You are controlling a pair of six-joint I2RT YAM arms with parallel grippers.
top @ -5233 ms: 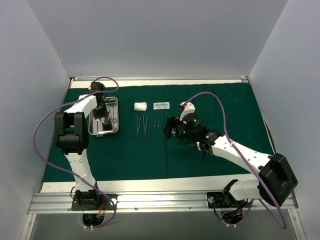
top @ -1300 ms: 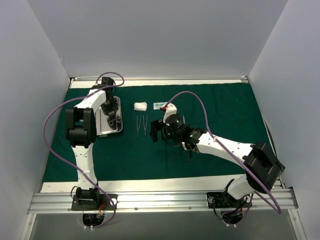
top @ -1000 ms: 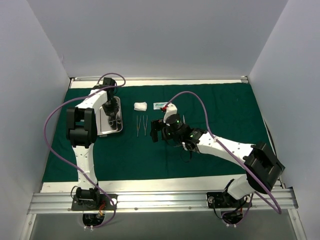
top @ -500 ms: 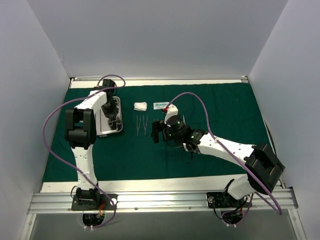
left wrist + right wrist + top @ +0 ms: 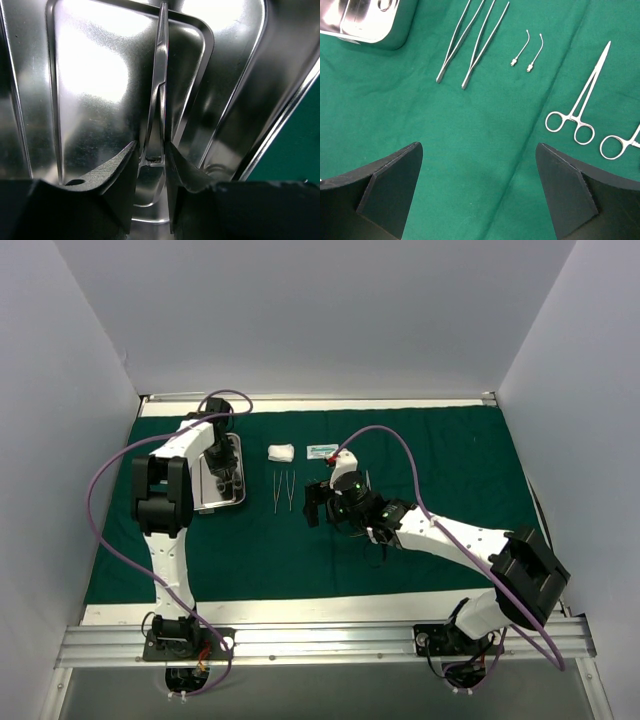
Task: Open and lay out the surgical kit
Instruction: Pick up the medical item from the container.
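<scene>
Top view: green cloth (image 5: 440, 455) lies spread flat on the table. Steel tray (image 5: 236, 499) sits far left. Gauze wad (image 5: 281, 452) and white packet (image 5: 322, 451) lie along the far edge, with the tweezers (image 5: 284, 490) just near of them. Left gripper (image 5: 222, 465) is down inside the tray. Right gripper (image 5: 318, 502) hovers mid-cloth, beside the laid-out row.

Left wrist: jaws narrowed onto a thin silver instrument (image 5: 161, 75) lying lengthwise in the tray (image 5: 90, 90). Both pads (image 5: 120, 170) appear to pinch it low on its shank, probably to lift it out.

Right wrist: jaws wide apart, empty, above bare cloth. Visible are the tweezers (image 5: 470, 40), two small curved tips (image 5: 527, 50) and ring-handled forceps (image 5: 570, 127), spaced in a row, none touching. Layout judged mostly done.
</scene>
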